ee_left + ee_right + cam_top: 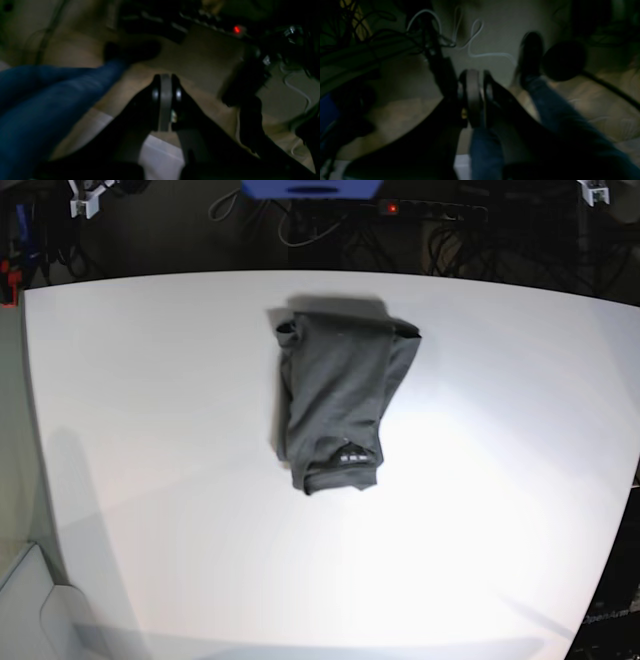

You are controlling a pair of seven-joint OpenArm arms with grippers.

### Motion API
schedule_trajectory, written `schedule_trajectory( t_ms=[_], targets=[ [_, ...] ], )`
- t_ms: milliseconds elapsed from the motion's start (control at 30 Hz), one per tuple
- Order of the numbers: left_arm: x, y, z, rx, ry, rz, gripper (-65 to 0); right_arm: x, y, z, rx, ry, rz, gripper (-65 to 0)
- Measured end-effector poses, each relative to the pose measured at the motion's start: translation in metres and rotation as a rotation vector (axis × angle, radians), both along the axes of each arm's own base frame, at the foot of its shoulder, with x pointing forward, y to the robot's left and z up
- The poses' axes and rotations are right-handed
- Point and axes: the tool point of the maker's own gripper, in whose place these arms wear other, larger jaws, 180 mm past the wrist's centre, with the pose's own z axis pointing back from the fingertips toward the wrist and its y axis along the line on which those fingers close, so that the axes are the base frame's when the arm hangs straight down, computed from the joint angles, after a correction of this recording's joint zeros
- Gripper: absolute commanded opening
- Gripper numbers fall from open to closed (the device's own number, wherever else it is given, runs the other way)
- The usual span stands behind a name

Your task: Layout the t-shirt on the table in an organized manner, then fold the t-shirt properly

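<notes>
The t-shirt (338, 405) lies folded lengthwise in a narrow strip mid-table (150, 430) — the last crosswise fold looks done — while left gripper (165, 100) and right gripper (473, 97), both clenched on nothing, hang beyond the table's edge and are withdrawing from the shirt.

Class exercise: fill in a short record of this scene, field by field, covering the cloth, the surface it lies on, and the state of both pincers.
cloth: dark charcoal-grey cotton t-shirt, folded into a narrow upright bundle, white neck print showing at its near end
surface: smooth matte white table, shirt near its middle
left pincer: shut, holding nothing, off the table
right pincer: shut, holding nothing, off the table
arms in base view: only the gripper tips, at the top left and top right
</notes>
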Motion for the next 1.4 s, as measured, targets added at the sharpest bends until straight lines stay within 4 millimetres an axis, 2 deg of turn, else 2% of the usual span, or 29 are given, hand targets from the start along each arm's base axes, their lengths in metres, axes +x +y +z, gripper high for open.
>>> schedule_trajectory(
  t_ms=[167, 300, 400, 533, 600, 733, 833, 933, 1000, 1033, 1100, 1200, 1233, 1300, 1400],
  targets=[
    [-0.010, -0.037, -0.052, -0.166, -0.058, -0.002, -64.7, -0.014, 0.026, -0.043, 0.082, 0.055, -0.017, -63.2],
    [-0.029, -0.063, -0.083, -0.274, -0.030, -0.006, -64.7, -0.016, 0.051, -0.063, 0.142, 0.024, -0.042, -63.2],
    [-0.028, -0.098, -0.103, -0.376, -0.039, -0.010, -64.7, -0.016, 0.069, -0.076, 0.181, 0.003, -0.039, -63.2],
    [-0.019, -0.143, -0.116, -0.477, -0.095, -0.016, -64.7, -0.017, 0.092, -0.088, 0.252, -0.049, -0.110, -63.2],
    [-0.020, -0.153, -0.124, -0.456, -0.080, -0.034, -64.7, -0.026, 0.092, -0.090, 0.263, -0.039, -0.095, -63.2],
    [-0.021, -0.174, -0.142, -0.404, -0.005, -0.025, -64.7, -0.024, 0.091, -0.089, 0.252, -0.084, -0.044, -63.2],
    [-0.014, -0.189, -0.152, -0.343, 0.026, -0.006, -64.7, -0.032, 0.063, -0.100, 0.043, -0.021, 0.033, -63.2],
    [-0.012, -0.191, -0.156, -0.260, 0.029, -0.002, -64.7, -0.041, 0.024, -0.099, -0.182, 0.023, 0.060, -63.2],
    [-0.017, -0.191, -0.157, -0.202, 0.061, -0.004, -64.7, -0.043, 0.015, -0.096, -0.303, 0.019, 0.120, -63.2],
    [-0.016, -0.192, -0.158, -0.183, 0.071, -0.007, -64.7, -0.044, 0.018, -0.096, -0.342, 0.028, 0.139, -63.2],
    [-0.010, -0.195, -0.159, -0.136, 0.080, -0.009, -64.7, -0.051, 0.046, -0.101, -0.348, 0.057, 0.204, -63.2],
    [0.012, -0.200, -0.160, -0.113, 0.041, -0.036, -64.7, -0.056, 0.090, -0.106, -0.325, 0.079, 0.252, -63.2],
    [0.015, -0.200, -0.161, -0.109, 0.040, -0.059, -64.7, -0.056, 0.099, -0.107, -0.314, 0.078, 0.255, -63.2],
    [0.013, -0.193, -0.160, -0.094, 0.051, -0.083, -64.7, -0.054, 0.100, -0.107, -0.319, 0.075, 0.253, -63.2],
    [0.005, -0.175, -0.159, -0.063, 0.071, -0.084, -64.7, -0.047, 0.087, -0.106, -0.345, 0.068, 0.267, -63.2]
  ],
)
